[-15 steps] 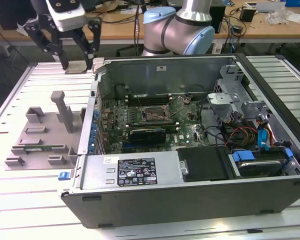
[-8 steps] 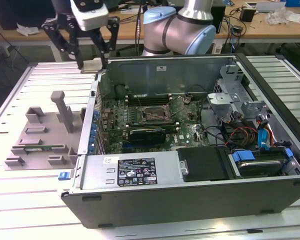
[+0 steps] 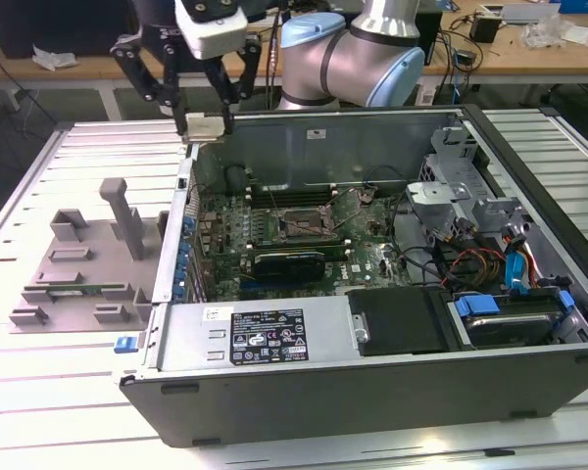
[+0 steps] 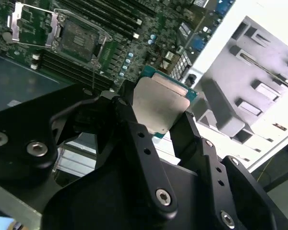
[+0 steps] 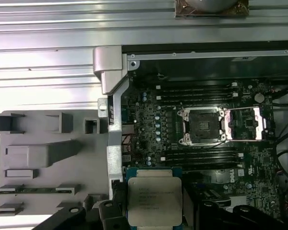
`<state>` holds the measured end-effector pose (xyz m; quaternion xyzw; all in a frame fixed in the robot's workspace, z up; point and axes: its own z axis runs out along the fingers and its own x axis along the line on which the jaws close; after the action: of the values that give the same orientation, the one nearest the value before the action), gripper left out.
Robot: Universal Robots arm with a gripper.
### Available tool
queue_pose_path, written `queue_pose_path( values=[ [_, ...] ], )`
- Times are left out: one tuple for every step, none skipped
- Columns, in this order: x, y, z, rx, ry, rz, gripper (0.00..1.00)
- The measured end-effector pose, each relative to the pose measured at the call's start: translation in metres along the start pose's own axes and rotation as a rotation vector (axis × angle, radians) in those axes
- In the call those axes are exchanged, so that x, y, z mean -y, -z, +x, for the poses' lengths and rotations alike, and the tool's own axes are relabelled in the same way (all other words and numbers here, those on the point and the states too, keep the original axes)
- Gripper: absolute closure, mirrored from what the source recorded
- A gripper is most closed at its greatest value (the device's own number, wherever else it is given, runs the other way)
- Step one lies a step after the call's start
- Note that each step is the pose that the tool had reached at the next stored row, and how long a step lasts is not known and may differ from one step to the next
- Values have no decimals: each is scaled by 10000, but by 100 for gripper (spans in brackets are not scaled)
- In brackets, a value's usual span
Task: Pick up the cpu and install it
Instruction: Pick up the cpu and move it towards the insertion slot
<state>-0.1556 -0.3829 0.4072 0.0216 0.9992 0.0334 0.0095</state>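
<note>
Gripper (image 3: 205,123) about half open on cpu (image 5: 155,199), pinching its edges, held in air above the computer case (image 3: 372,392) side wall. Carry step, not installed. Open CPU socket (image 5: 201,125) lies well apart and looks empty. Seating likely needs the chip squared over it.

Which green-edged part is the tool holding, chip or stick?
The flat square silver-topped chip with a green rim, clamped in the black tool; the long narrow green stick lies in the grey fixture.

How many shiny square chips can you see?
1. The cpu is pinched in the gripper, up over the computer case's edge, near the grey tray. None sits in the open socket.
</note>
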Motion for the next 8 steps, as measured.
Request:
queue_pose_path(
  values=[
    [-1, -1, -30, 1, 0, -1, 45],
    [-3, -2, -62, 0, 0, -1, 45],
    [-4, -2, -94, -1, -1, 0, 45],
    [-6, -7, -151, -4, 0, 0, 45],
    [-7, -16, -184, -4, 0, -3, 45],
    [-8, -26, -214, -7, 0, -2, 45],
    [-8, -37, -243, -9, -1, 0, 45],
    [-9, -51, -275, -9, -3, 0, 45]
  ],
)
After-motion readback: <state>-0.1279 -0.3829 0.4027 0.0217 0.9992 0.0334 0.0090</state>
